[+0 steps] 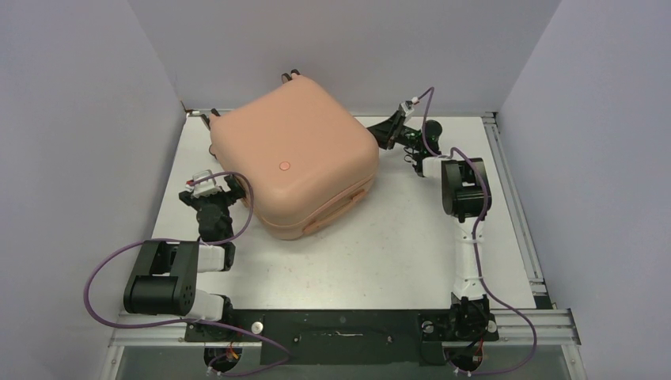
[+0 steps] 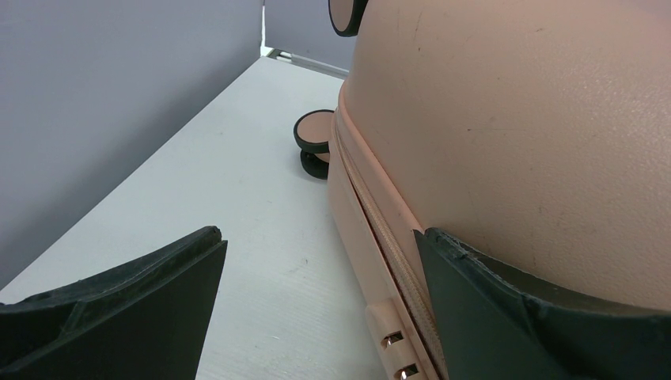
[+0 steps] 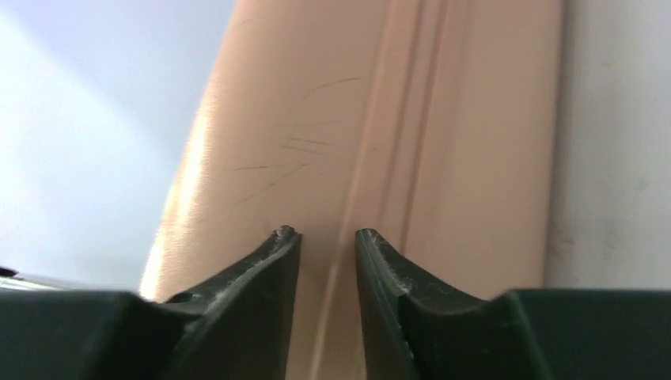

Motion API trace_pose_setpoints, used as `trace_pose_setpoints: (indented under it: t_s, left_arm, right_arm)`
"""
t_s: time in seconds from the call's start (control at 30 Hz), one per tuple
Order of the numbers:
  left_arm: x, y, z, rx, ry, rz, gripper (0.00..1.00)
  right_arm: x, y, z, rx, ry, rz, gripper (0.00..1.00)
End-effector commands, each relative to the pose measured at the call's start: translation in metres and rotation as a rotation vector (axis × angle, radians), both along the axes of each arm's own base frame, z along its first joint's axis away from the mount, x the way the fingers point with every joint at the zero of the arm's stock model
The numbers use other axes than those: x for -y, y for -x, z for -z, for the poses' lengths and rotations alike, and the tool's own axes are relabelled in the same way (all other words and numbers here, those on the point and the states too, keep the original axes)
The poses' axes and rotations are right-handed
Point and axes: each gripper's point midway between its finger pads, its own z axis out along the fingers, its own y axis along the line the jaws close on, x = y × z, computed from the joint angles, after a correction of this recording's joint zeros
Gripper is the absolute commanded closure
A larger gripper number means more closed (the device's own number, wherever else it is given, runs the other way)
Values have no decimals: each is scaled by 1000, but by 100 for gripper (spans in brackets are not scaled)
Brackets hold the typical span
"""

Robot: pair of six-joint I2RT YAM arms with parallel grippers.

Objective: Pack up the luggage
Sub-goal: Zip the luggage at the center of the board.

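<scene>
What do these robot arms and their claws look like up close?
The left arm and right arm are chunky black joint blocks linked by white segments. A purple cable loops along each. The left gripper and right gripper each have two dark, wedge-shaped fingers with rubbery-looking, slightly scuffed tips.

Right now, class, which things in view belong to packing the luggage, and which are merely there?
Job: luggage, closed; left end effector; right end effector.
Merely there: table; purple cables; grey walls.
</scene>
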Motion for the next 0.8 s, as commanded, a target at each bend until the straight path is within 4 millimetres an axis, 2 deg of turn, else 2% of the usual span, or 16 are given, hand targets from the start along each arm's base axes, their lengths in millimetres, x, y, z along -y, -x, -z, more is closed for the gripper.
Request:
trace_pose_setpoints:
  t_s: [0.0, 0.1, 0.2, 0.27, 0.3, 0.33, 0.4, 0.47, 0.6, 0.77]
  left_arm:
    - [18, 1, 43, -180, -44, 83, 4]
    - [18, 1, 43, -181, -44, 83, 4]
    - [18, 1, 43, -181, -43, 82, 4]
    - [18, 1, 43, -180, -44, 83, 4]
    - [18, 1, 43, -182, -44, 83, 4]
    - [18, 1, 43, -182, -44, 82, 4]
    - [18, 1, 43, -182, -45, 82, 4]
    - [18, 1, 43, -183, -45, 81, 4]
    - [18, 1, 43, -182, -46, 81, 4]
    - [21, 0, 42, -181, -50, 98, 4]
  right_arm:
    - [-16, 40, -51, 144, -135, -162, 74]
    - [-16, 52, -54, 130, -165, -191, 94]
    - [-14, 56, -47, 119, -130, -170, 95]
    - [-11, 51, -32, 60, -64, -119, 95]
    - [-8, 50, -31, 97, -25, -87, 95]
    - [-6, 46, -18, 39, 31, -55, 95]
    - [3, 41, -1, 35, 148, 13, 95]
    - [11, 37, 11, 54, 251, 62, 89]
    - [19, 24, 26, 74, 366, 104, 72]
    - [26, 0, 34, 76, 418, 159, 60]
